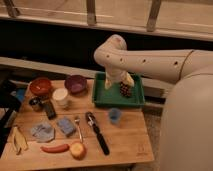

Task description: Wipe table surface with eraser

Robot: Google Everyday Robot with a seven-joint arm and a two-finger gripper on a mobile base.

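table surface [127, 142] bears green tray [99, 98] holding dark lump [126, 90], pincer [119, 81] above.

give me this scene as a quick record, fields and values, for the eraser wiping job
tool: open, over the green tray, well above a dark object in it
eraser: black block lying on the left part of the table, untouched, far from the tool
table surface: light wood, many things on it
beside eraser: metal cup, white cup
in front of eraser: blue sponge
wiping: not begun
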